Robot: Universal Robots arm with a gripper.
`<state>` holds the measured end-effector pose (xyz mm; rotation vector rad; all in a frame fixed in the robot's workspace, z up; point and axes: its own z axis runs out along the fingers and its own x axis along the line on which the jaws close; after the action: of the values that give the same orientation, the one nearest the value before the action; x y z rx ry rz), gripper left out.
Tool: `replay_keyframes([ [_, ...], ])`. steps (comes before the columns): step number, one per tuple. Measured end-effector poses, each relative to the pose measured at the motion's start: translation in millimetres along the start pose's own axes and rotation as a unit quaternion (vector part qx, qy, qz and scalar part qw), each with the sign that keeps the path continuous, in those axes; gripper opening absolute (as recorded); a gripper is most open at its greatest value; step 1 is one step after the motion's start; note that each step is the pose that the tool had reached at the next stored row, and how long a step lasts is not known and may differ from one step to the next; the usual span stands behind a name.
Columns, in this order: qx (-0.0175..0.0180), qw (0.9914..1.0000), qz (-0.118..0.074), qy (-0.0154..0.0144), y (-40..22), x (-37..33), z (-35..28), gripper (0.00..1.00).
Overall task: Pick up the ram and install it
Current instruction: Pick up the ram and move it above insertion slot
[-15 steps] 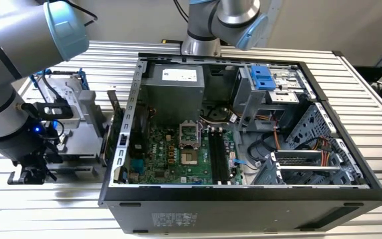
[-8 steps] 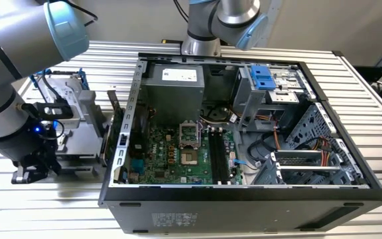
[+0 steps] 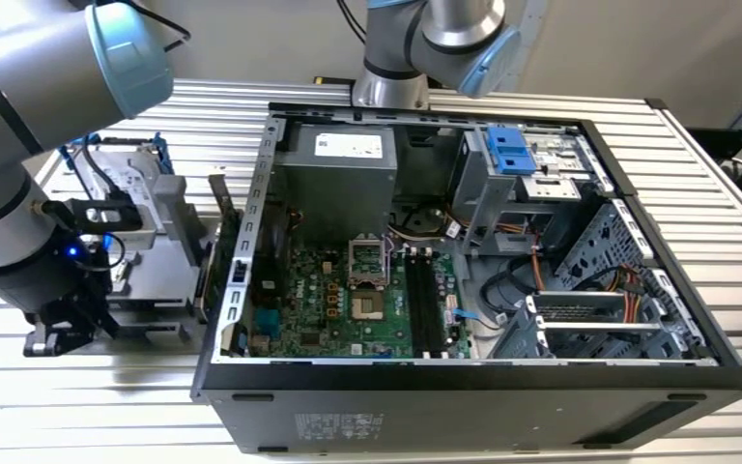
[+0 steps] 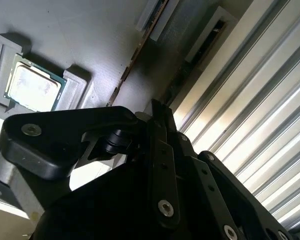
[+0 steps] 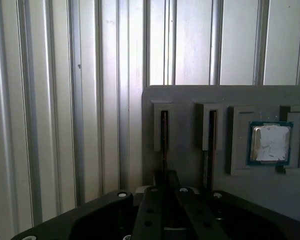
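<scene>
Ram (image 5: 163, 131) end, perhaps behind claw (image 5: 166, 178)

The arm (image 3: 16, 145) stands on its base (image 3: 390, 87) at the side of the computer case (image 3: 474, 396) farthest from the exterior camera. It bends over to the outside of the case's wall on the exterior view's left. There the wrist (image 3: 81, 246) points down, with the black gripper (image 3: 62, 333) low beside that wall. In both wrist views the gripper's (image 5: 167, 176) dark linkages converge toward its tip (image 4: 159, 109).

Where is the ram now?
In the first wrist view the ram stands edge-on in a slot of the grey holder, just ahead of the end effector; another slot lies between it and the CPU.
</scene>
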<state>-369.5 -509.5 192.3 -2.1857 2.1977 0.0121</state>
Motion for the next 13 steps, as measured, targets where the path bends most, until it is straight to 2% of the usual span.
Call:
replay_keyframes([
  [5,0.0002,1.00000,0.000,-0.0002,0.0,-0.1,-0.8,0.00],
  [13,0.0001,1.00000,0.000,0.0000,-0.5,-0.8,-23.1,0.00],
])
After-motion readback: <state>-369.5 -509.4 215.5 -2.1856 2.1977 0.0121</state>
